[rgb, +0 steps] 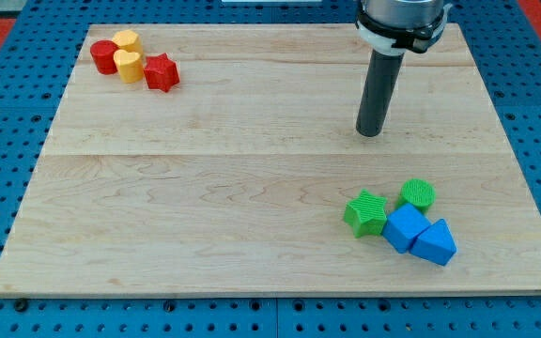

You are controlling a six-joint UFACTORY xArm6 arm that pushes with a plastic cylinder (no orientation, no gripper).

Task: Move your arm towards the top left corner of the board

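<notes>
My tip [371, 133] rests on the wooden board [205, 188] in the view's upper right part. It touches no block. Near the board's top left corner sit a red cylinder [103, 56], a yellow block [127, 40], a second yellow block [130, 66] and a red star [162, 72], clustered together far to the left of my tip. At the lower right, below my tip, lie a green star [365, 212], a green cylinder [417, 194], a blue cube [405, 228] and a blue triangular block [435, 242].
The board lies on a blue pegboard table [7, 141]. The arm's body [398, 19] enters from the view's top right.
</notes>
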